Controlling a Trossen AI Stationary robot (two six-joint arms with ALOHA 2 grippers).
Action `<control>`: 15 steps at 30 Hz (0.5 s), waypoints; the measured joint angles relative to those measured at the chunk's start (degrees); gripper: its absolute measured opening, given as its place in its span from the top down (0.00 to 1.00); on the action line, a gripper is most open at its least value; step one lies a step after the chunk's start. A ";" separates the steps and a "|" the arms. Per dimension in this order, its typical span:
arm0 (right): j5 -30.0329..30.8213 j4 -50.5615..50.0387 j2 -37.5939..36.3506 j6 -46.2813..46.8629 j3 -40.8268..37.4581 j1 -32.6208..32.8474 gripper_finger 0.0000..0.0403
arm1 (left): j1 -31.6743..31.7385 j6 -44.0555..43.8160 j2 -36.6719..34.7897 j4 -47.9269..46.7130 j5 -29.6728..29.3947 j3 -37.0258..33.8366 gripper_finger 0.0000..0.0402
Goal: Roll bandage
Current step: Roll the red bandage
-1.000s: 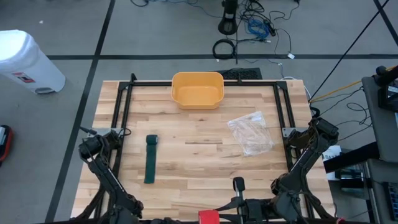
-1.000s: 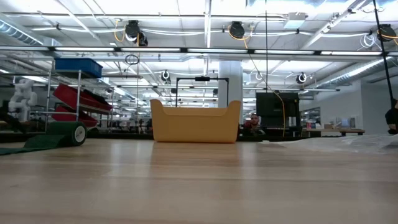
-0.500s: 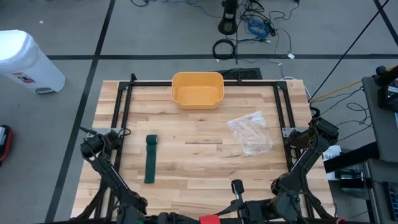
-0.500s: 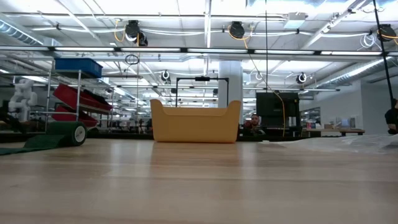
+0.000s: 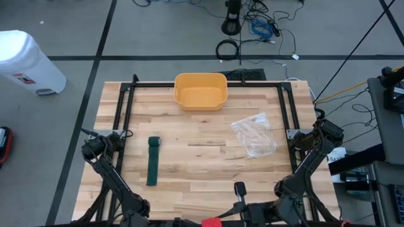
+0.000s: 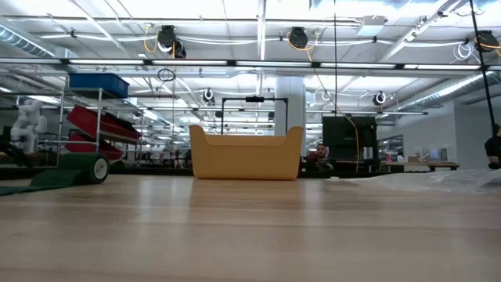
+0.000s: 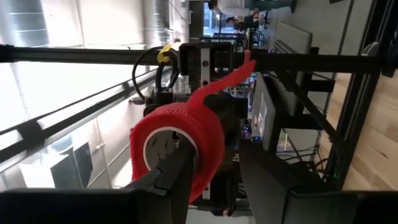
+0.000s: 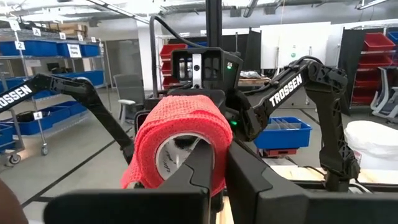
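You see the two arms best from above. They meet low at the near edge of the wooden worktop (image 5: 202, 164), and only a small bit of red (image 5: 211, 222) peeks out there.

The wrist views show you more. That red bit is a red roll of stretchy bandage (image 7: 186, 134) with a white middle. Your left pincer (image 7: 214, 168) is about half open and has one finger at the roll's white middle and the other clear beside it. A loose red tail sticks out from the roll. Your right pincer (image 8: 221, 155) is almost closed and pinches the side of the same roll.

The view from above also shows a dark green strip (image 5: 152, 161), a yellow plastic tub (image 5: 200, 90) and a clear plastic bag (image 5: 254, 134). The low view shows no arms.
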 joint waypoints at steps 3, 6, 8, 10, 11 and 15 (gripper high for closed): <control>0.09 -0.45 0.00 0.24 0.00 -0.16 0.95 | 0.10 0.00 0.00 -0.08 -0.28 0.00 0.66; 0.11 -0.81 0.00 0.63 0.00 -0.18 0.95 | 0.13 0.00 0.00 -0.11 -0.34 0.00 0.67; 0.12 -0.95 0.00 0.67 0.00 -0.21 0.95 | 0.24 0.09 0.01 -0.15 -0.34 0.00 0.68; 0.17 -0.98 0.00 0.70 0.00 -0.21 0.95 | 0.34 0.17 0.00 -0.12 -0.34 0.00 0.71; 0.17 -1.01 0.00 0.70 0.00 -0.21 0.95 | 0.35 0.17 0.01 -0.04 -0.34 0.00 0.74; 0.15 -1.39 0.00 0.71 0.00 -0.21 0.95 | 0.35 0.24 0.00 -0.07 -0.39 0.00 0.86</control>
